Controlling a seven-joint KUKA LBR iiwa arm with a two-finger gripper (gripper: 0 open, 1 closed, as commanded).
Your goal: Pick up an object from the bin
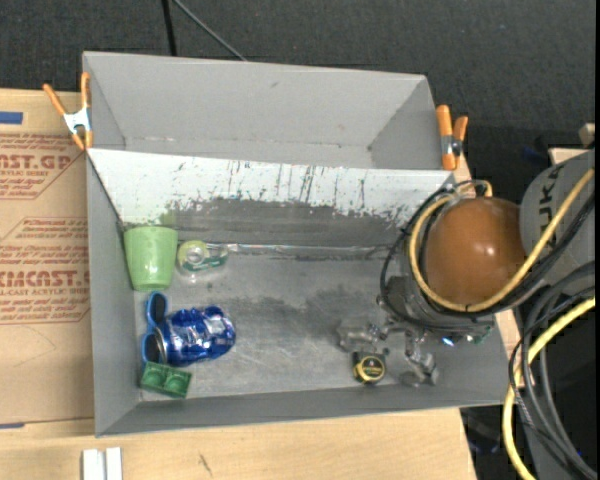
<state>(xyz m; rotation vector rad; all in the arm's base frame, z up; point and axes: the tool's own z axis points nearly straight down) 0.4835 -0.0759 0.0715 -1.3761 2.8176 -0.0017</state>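
Note:
My gripper (408,348) hangs low over the bin's front right corner, beneath the arm's orange dome. A small round black and yellow thing (370,369) lies on the bin floor right beside it, at its lower left. I cannot tell whether the gripper touches that thing.
Along the left side of the bin lie a light green cup (150,256) on its side, a small clear round thing (195,257), a crushed blue can (190,335) and a dark green block (165,379). The arm and its cables come in from the right.

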